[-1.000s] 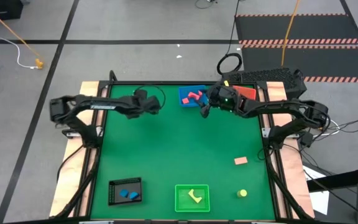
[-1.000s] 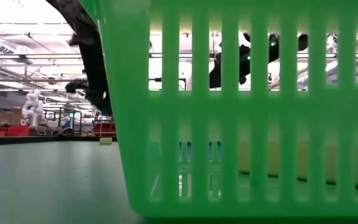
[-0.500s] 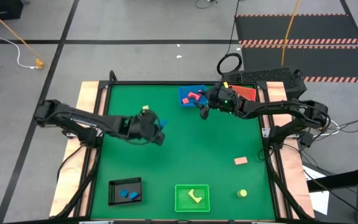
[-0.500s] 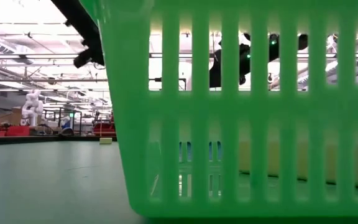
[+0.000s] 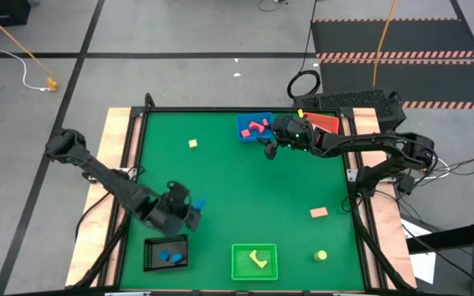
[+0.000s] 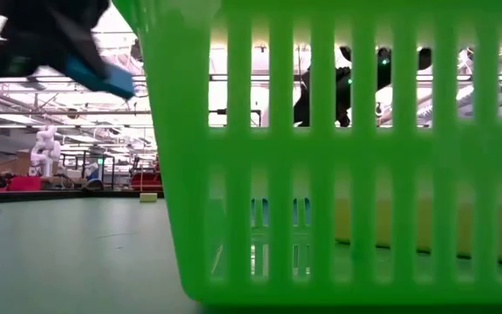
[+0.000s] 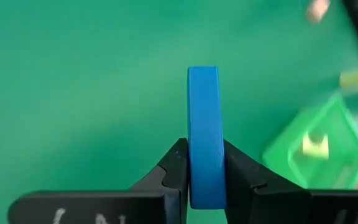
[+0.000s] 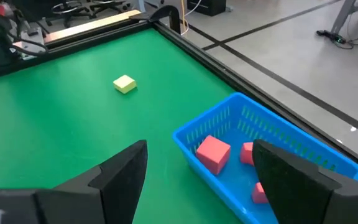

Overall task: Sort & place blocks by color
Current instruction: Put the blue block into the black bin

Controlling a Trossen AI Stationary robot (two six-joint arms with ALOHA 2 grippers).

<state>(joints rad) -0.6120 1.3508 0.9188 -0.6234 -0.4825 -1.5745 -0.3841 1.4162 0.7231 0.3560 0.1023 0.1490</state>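
Blue and flat, a small bar-shaped block (image 7: 204, 134) sits pinched on edge between the fingers of the left gripper (image 5: 189, 212), which hangs above the green table (image 5: 245, 181) just beside the black slotted tray (image 5: 149, 245) holding two blue blocks (image 5: 169, 256). The right gripper (image 5: 268, 145) hovers with fingers spread wide and nothing in them, next to the blue slotted tray (image 8: 291, 140) containing pink blocks (image 8: 214, 152). A yellow cube (image 5: 192, 144), a tan bar (image 5: 318, 212) and a lime cylinder (image 5: 321, 256) lie loose on the table; the green slotted tray (image 5: 239, 269) holds a lime piece (image 5: 258, 261)
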